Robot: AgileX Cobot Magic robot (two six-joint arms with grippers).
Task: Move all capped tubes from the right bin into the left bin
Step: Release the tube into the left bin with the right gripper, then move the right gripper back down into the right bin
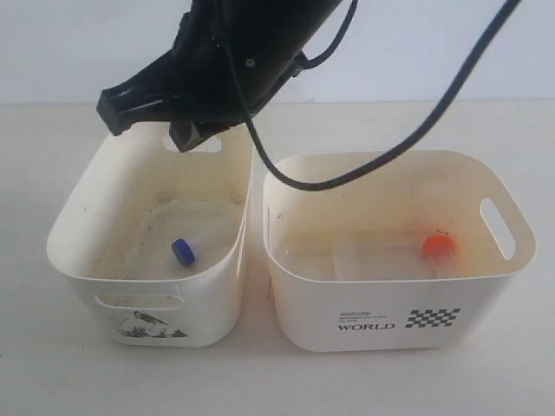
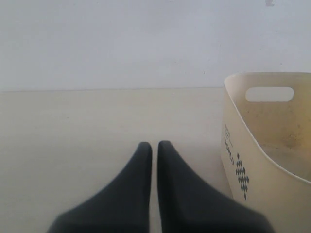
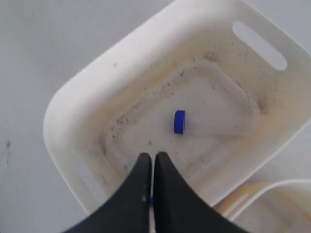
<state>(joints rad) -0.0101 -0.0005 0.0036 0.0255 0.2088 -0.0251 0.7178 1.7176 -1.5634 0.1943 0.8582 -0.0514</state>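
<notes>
In the left bin (image 1: 87,204) (image 3: 77,97), grimy and with a dark picture print, lies the blue-capped tube (image 1: 183,251) (image 3: 179,122). My right gripper (image 1: 110,113) (image 3: 153,156) hangs above that bin's far rim, shut, with no tube between its fingers. The right bin (image 1: 390,325) (image 2: 233,145), printed "WORLD", holds one orange-red-capped tube (image 1: 439,246) on its floor. Faint clear tube bodies lie beside it, and a second orange-red cap is not visible. Over bare table beside the right bin, my left gripper (image 2: 154,144) is shut and empty; the exterior view does not show it.
The two bins stand side by side, almost touching. A black cable (image 1: 416,139) from the right arm droops over the back rim of the right bin. A pale wall rises behind the table.
</notes>
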